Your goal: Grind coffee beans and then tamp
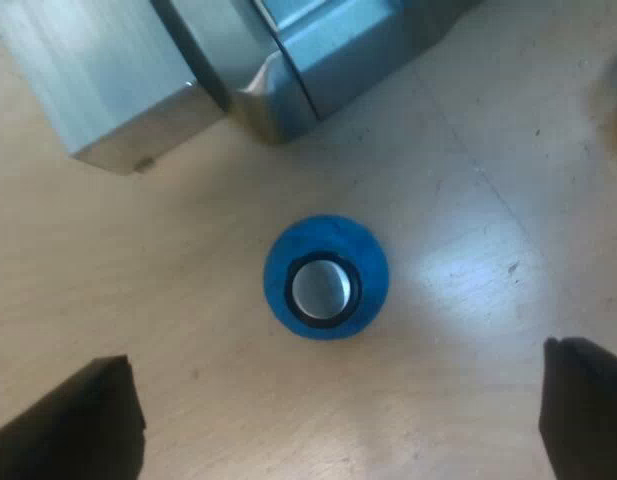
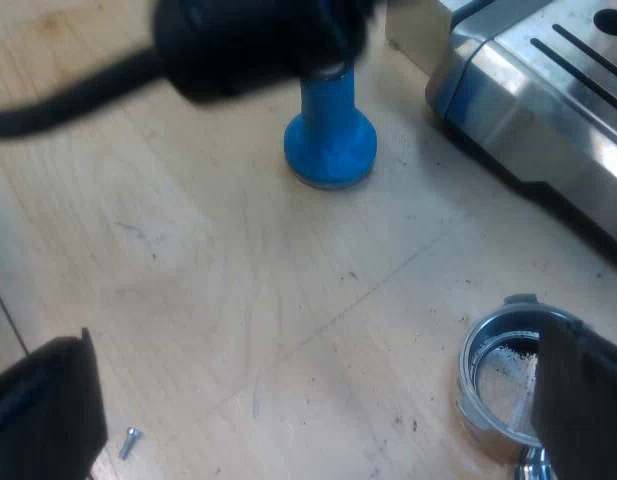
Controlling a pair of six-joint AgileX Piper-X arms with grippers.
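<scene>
Blue tamper (image 1: 326,277) upright on wooden table (image 1: 488,170), below wide-spread left hand (image 1: 333,420)

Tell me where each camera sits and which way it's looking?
Left wrist view: rides on the left arm, looking straight down on the blue tamper, which stands on the wooden table by the espresso machine; the left gripper shows as two black fingers, open.
Right wrist view: rides on the right arm, looking slantwise across the table at the metal holder beside the open right gripper.
Shared: tamper, machine, table.
</scene>
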